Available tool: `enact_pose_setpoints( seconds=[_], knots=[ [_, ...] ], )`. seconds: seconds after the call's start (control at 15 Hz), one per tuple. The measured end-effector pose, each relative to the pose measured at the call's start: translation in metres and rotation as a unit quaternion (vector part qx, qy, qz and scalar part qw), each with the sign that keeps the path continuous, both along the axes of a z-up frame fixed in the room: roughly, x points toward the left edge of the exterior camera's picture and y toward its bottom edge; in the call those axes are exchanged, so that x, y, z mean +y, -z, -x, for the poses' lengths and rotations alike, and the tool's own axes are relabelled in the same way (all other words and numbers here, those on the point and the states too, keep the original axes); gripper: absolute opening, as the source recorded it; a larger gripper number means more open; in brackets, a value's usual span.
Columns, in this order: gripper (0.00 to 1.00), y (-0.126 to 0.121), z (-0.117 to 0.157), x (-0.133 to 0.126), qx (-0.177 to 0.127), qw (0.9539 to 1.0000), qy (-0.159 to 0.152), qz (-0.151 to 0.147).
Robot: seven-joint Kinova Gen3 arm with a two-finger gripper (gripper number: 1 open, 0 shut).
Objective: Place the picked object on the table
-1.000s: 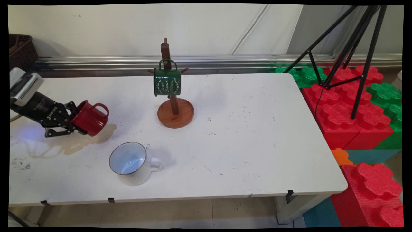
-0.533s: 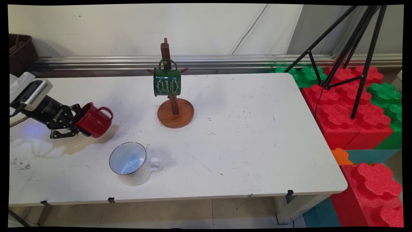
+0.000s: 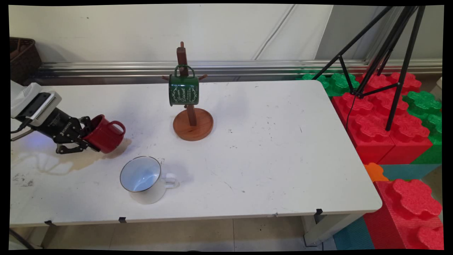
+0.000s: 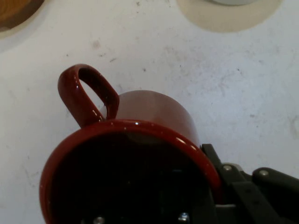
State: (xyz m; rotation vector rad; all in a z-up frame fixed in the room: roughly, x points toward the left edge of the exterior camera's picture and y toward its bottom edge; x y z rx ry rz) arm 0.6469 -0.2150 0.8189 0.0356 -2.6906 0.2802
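My gripper (image 3: pixel 86 136) is shut on the rim of a red mug (image 3: pixel 106 134) at the table's left side. The mug is tilted on its side just above the table, its handle (image 3: pixel 118 124) pointing up and to the right. In the hand view the red mug (image 4: pixel 140 140) fills the lower half, its dark mouth towards me and its handle (image 4: pixel 84 93) at the upper left. One finger (image 4: pixel 224 172) lies against the rim at the lower right. A white enamel mug (image 3: pixel 143 179) stands upright on the table in front of it.
A wooden mug tree (image 3: pixel 191 122) stands mid-table with a green mug (image 3: pixel 184 88) hung on a peg. A dark basket (image 3: pixel 23 56) sits at the back left. A black tripod (image 3: pixel 385 60) and red and green foam blocks (image 3: pixel 389 127) stand to the right of the table (image 3: pixel 276 159).
My gripper has carried the red mug a little to the right and downward, closer to the table. The mug tree and the white mug have not moved.
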Motion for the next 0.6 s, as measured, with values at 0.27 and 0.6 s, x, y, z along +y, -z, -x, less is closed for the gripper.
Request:
enact_pose_setpoints(
  seconds=[0.27,0.6],
  knots=[
    [1.0,0.0005,0.0019,0.0001,-0.007,0.9999,0.01,0.002],
    [1.0,-0.0003,0.003,-0.0007,-0.011,0.9998,0.017,0.004]
  ],
)
